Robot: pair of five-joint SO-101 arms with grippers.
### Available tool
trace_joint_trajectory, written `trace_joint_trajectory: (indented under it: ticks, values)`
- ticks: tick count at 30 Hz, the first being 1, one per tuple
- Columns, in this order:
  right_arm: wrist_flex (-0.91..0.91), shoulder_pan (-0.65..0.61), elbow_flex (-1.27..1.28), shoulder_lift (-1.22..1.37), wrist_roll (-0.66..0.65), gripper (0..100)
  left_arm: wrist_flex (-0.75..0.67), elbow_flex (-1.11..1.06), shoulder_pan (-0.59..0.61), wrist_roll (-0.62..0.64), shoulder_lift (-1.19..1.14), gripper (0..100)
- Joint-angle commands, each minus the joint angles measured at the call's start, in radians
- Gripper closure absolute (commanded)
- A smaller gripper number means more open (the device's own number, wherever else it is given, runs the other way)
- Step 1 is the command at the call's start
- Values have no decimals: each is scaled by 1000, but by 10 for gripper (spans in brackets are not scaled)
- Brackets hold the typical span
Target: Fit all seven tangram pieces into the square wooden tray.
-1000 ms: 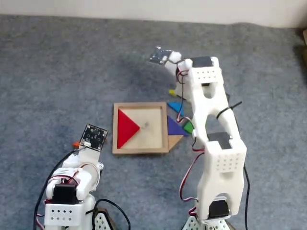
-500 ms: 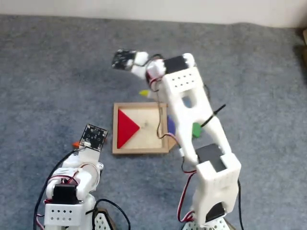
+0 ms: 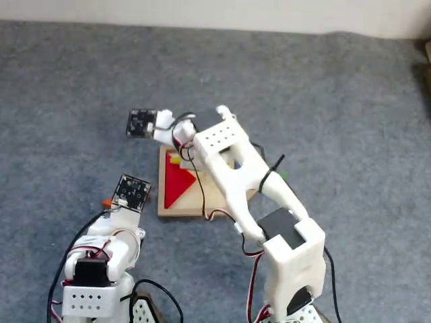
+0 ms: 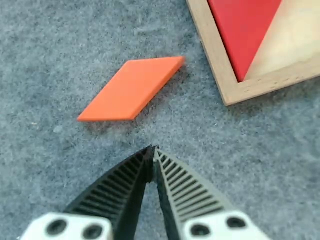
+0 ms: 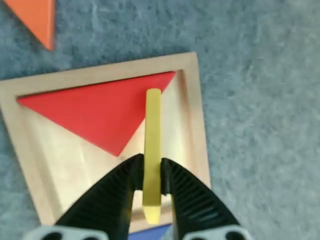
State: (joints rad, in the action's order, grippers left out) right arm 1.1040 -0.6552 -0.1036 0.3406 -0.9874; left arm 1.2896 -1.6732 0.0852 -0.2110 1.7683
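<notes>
Clamping a yellow tangram piece [image 5: 153, 120] on edge between its fingers, the right gripper [image 5: 151, 161] is hanging over the square wooden tray [image 5: 198, 125]. The thin yellow slab is standing upright in the grip. Its far end is lying over the tip of the red triangle [image 5: 100, 110] and its near end over bare wood by the tray's rim. Whether it is touching the tray floor cannot be told.

The red triangle is lying flat inside the tray, with its long side running along one wall. The rest of the tray floor in view is showing plain wood. A sliver of a blue piece [image 5: 162, 234] is peeking out just beyond the rim nearest the right gripper.

In the high view the right arm [image 3: 232, 168] is stretching diagonally across the tray [image 3: 161, 202], covering its right half. The yellow piece [image 3: 175, 160] is sitting near the tray's far left corner.

The left gripper [image 4: 151, 150] is pointing down at the grey carpet [image 4: 60, 45] with its fingers pressed together and gripping nothing. An orange parallelogram [image 4: 131, 89] is lying flat on the carpet near those fingertips. It is sitting just beside the tray's corner without touching it.
</notes>
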Motion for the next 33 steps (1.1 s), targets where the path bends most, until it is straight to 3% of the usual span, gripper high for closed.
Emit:
trace_joint_trajectory:
  ticks: [1,7,15,26,31,33]
  values:
    - [-82,-8,44,-77,5,992,3,-24,-15,8,48,975]
    - [-82,-10,117,-82,9,980,3,-24,-15,8,48,975]
    - [113,-12,120,-84,11,756,3,-24,-15,8,48,975]
    - [171,-25,127,-225,14,759,3,-24,-15,8,48,975]
    - [157,-24,151,-205,18,898,3,-24,-15,8,48,975]
    - [159,-24,160,-196,83,957,3,-24,-15,8,48,975]
